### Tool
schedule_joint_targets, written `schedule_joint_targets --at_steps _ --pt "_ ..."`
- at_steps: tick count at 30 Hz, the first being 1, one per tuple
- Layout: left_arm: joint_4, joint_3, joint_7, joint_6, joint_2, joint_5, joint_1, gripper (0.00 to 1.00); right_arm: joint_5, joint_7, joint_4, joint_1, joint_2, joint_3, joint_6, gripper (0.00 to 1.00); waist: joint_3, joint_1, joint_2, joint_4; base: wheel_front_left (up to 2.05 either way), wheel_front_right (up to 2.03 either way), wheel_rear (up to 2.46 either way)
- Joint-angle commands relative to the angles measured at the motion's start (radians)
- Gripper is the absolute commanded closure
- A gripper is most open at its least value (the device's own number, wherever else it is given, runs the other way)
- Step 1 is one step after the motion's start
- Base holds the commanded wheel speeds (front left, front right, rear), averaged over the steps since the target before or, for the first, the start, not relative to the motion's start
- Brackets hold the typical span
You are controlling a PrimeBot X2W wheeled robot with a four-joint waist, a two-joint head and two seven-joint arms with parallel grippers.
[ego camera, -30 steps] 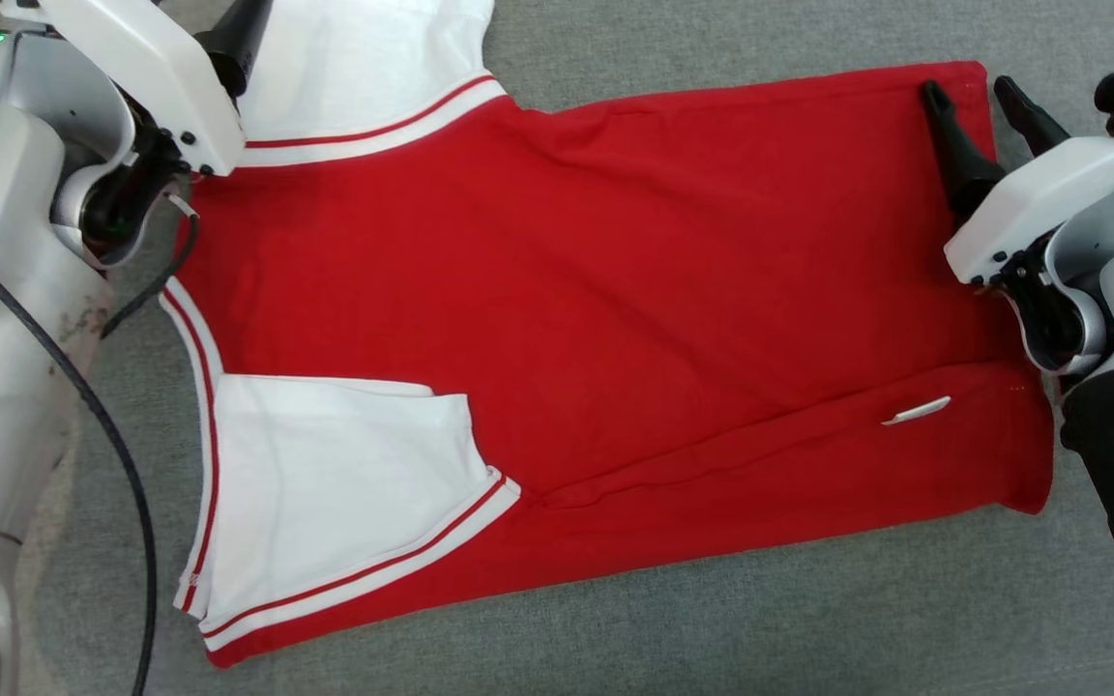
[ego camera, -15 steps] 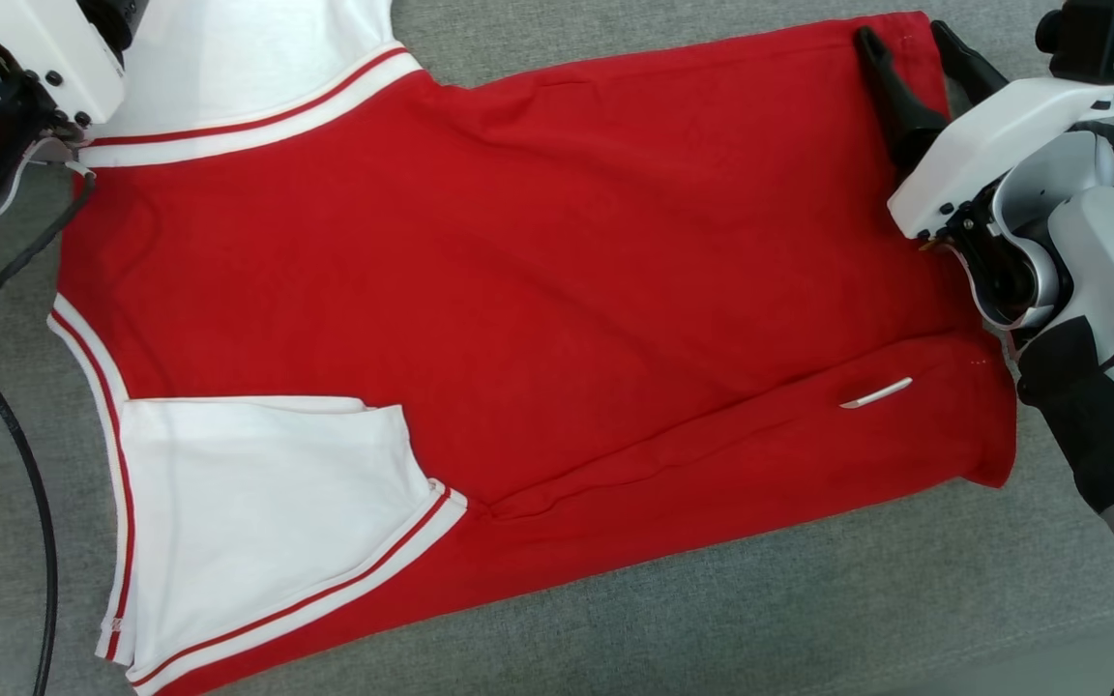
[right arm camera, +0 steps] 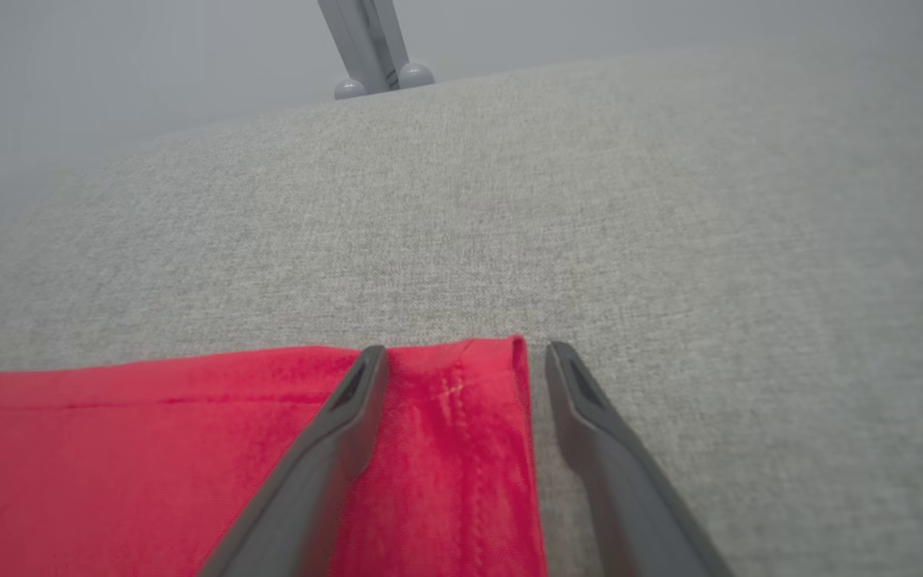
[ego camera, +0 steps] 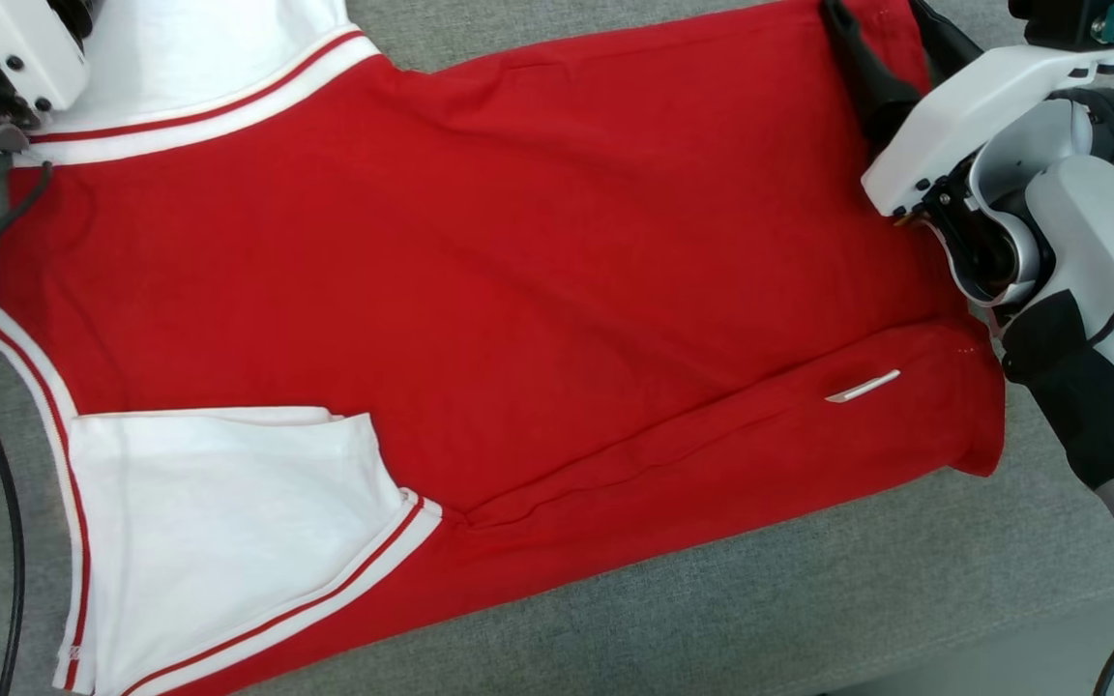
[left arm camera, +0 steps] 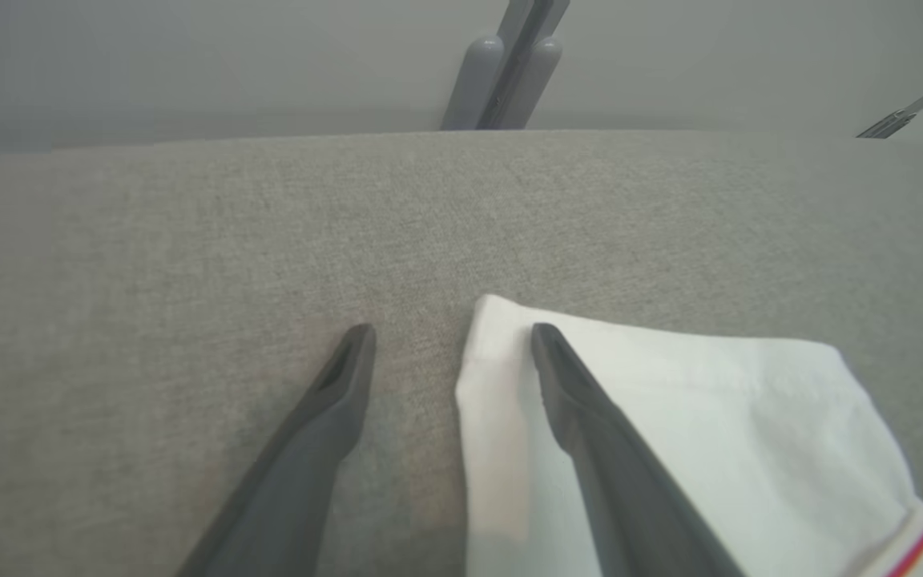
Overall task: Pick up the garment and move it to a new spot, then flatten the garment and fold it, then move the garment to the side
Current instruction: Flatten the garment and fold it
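Note:
The garment (ego camera: 518,271), a red shirt with white sleeves and striped trim, lies flat on the grey cloth surface (ego camera: 712,599), with a long fold along its near side. My right gripper (ego camera: 881,14) stands open at the far right hem corner (right arm camera: 461,417), one finger over the red cloth and the other over bare grey. In its wrist view, my left gripper (left arm camera: 449,336) is open astride the corner of the far white sleeve (left arm camera: 670,417). Nothing is pinched between either pair of fingers. The near sleeve (ego camera: 228,522) lies folded onto the body.
A small white label (ego camera: 862,387) lies on the red cloth near the right hem. A black cable (ego camera: 6,541) hangs at the left edge. Beyond the surface's far edge stands a grey post (left arm camera: 509,64). Bare grey cloth runs along the near side and the far side (right arm camera: 670,200).
The head camera has shifted, so the whole picture slid left and up. The garment lies as before and both grippers stay open at the same corners.

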Motion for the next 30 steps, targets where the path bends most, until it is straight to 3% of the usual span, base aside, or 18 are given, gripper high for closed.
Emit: schedule_joint_targets --at_steps 1,4,5,7,8,9,10,12,14,22,30 --pt "0.007 -0.008 0.004 -0.002 0.001 -0.013 -0.01 0.0 0.011 0.015 0.015 0.022 0.023 0.029 0.001 0.0 0.006 0.0 0.0 -0.006 0.0 0.0 0.0" --pt "-0.006 -0.021 0.0 -0.002 -0.002 -0.037 -0.017 0.0 0.029 0.009 0.017 0.017 0.025 0.056 0.002 0.0 0.009 0.0 0.0 -0.01 0.0 0.0 0.0" --pt "-0.011 -0.029 0.007 -0.002 -0.002 -0.045 -0.017 0.11 0.036 0.008 0.017 0.015 0.024 0.063 0.002 0.0 0.01 0.0 0.0 -0.011 0.0 0.0 0.0" --pt "-0.022 -0.045 0.019 -0.002 0.002 -0.06 -0.02 0.53 0.049 0.003 0.017 0.015 0.018 0.078 0.002 0.0 0.01 0.0 0.0 -0.009 0.0 0.0 0.0" --pt "-0.026 -0.051 0.021 -0.002 0.005 -0.066 -0.023 0.64 0.055 0.001 0.016 0.016 0.016 0.085 0.002 0.0 0.01 0.0 0.0 -0.008 0.0 0.0 0.0" --pt "-0.03 -0.056 0.019 -0.002 0.006 -0.073 -0.027 0.91 0.06 -0.001 0.016 0.016 0.014 0.092 0.002 0.09 0.009 0.0 0.0 -0.008 0.0 0.0 0.0" --pt "-0.035 -0.061 0.015 -0.002 0.007 -0.078 -0.031 1.0 0.064 -0.003 0.016 0.015 0.012 0.101 0.002 0.44 0.009 0.0 0.0 -0.007 0.0 0.0 0.0" --pt "-0.038 -0.071 0.008 -0.002 0.014 -0.087 -0.038 1.0 0.073 -0.011 0.015 0.012 0.006 0.114 0.002 0.61 0.007 0.0 0.0 -0.006 0.0 0.0 0.0" --pt "-0.043 -0.081 0.0 -0.002 0.019 -0.09 -0.043 1.0 0.08 -0.022 0.013 0.006 -0.003 0.128 0.001 1.0 0.004 0.0 0.0 -0.004 0.0 0.0 0.0" --pt "-0.062 -0.114 -0.049 -0.002 0.028 -0.124 -0.042 1.0 0.114 -0.056 0.029 -0.004 -0.023 0.168 0.001 1.0 -0.021 0.0 0.0 0.01 0.0 0.0 0.0" --pt "-0.148 -0.177 -0.118 -0.002 0.045 -0.157 -0.003 1.0 0.103 -0.163 0.054 -0.002 -0.049 0.207 0.001 1.0 -0.085 0.0 0.0 0.037 0.0 0.0 0.0"
